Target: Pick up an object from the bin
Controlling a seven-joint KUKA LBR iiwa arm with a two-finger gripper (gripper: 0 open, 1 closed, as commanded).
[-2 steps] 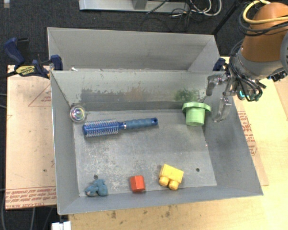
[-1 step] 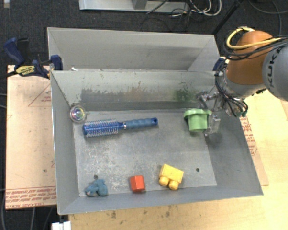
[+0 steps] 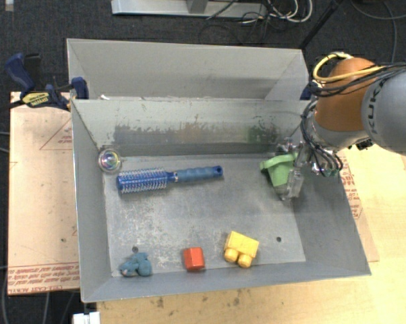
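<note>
My gripper [image 3: 292, 185] is down in the right part of the bin, close to the back wall. A light green, curved plastic piece [image 3: 277, 170] lies right against its left side, touching or nearly touching it. Whether the green piece is in the gripper's grasp cannot be told from this angle.
A blue hairbrush [image 3: 168, 178] lies across the bin's left middle, with a small shiny ball [image 3: 109, 160] by the back left corner. Along the front edge sit a blue-grey lump [image 3: 135, 265], a red-orange cube [image 3: 193, 258] and a yellow block [image 3: 241, 248]. The arm reaches in over the right rim.
</note>
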